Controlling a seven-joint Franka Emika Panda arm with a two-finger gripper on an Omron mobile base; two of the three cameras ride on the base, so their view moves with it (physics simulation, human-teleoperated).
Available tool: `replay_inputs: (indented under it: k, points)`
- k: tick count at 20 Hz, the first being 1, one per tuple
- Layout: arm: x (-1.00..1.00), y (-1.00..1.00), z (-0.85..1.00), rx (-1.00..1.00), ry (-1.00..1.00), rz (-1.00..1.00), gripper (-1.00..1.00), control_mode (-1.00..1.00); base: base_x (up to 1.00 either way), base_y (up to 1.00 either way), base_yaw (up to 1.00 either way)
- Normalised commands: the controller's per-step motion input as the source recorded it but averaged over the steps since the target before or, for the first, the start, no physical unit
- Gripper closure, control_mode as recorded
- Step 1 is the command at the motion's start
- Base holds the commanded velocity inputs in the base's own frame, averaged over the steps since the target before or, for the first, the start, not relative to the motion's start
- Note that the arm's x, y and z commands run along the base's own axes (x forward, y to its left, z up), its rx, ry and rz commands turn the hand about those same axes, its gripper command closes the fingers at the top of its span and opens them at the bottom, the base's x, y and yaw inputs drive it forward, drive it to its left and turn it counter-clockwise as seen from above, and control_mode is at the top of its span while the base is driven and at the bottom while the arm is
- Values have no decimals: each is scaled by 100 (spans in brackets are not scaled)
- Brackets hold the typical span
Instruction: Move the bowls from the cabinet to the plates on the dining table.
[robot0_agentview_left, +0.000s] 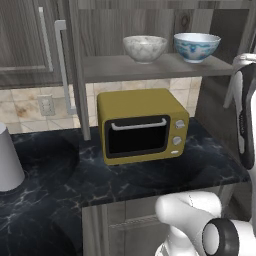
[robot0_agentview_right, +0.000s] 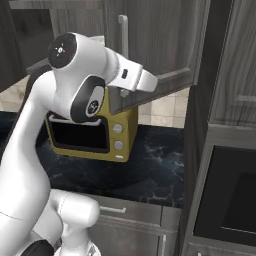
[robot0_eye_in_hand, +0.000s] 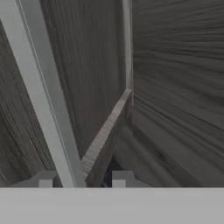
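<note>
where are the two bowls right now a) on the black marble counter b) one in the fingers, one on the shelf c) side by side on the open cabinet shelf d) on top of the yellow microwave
c: in the left base view the marbled bowl and the blue-patterned bowl both stand on the cabinet shelf, above the yellow microwave that sits on the counter.

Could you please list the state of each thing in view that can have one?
cabinet: doors open, shelf exposed.
marbled bowl: upright on the shelf.
blue-patterned bowl: upright on the shelf, beside the marbled one.
toaster oven: door closed.
gripper: jaws astride the door's silver bar handle, not clamped.
</note>
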Motion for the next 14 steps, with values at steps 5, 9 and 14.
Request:
replay_inputs:
  k: [5, 9, 14]
  points:
    - [-7, -10, -10, 2, 0, 0, -100, -100, 0, 0, 0]
    - [-13, 4, -16, 5, 0, 0, -100, -100, 0, 0, 0]
    - [-51, 14, -1, 1, 0, 0, -100, -100, 0, 0, 0]
